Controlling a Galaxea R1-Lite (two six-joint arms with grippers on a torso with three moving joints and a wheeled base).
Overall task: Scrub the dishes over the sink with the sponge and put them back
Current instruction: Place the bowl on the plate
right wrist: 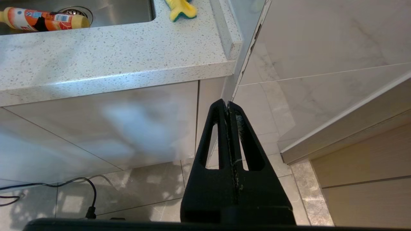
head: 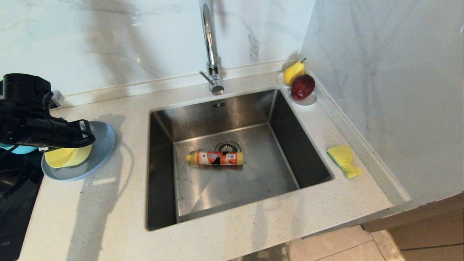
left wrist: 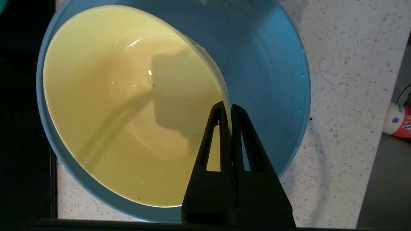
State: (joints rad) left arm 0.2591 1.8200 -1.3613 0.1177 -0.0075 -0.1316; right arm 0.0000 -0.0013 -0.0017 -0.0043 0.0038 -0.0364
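Note:
My left gripper [head: 86,135] is shut on the rim of the pale yellow bowl [head: 67,156], one finger inside the bowl and one outside. The left wrist view shows the bowl [left wrist: 128,112] tilted over the grey-blue plate [left wrist: 266,80], its rim pinched at the gripper [left wrist: 226,108]. The plate [head: 103,145] lies on the counter left of the sink [head: 253,181]. A sliver of the teal bowl [head: 18,149] peeks out under the left arm. The yellow sponge [head: 344,160] lies on the counter right of the sink. My right gripper [right wrist: 227,104] hangs shut and empty beyond the counter front.
An orange detergent bottle [head: 215,158] lies on the sink floor by the drain. The chrome faucet [head: 211,50] rises behind the basin. A white dish with fruit [head: 307,101] sits in the back right corner. A black cooktop [head: 14,195] borders the counter on the left.

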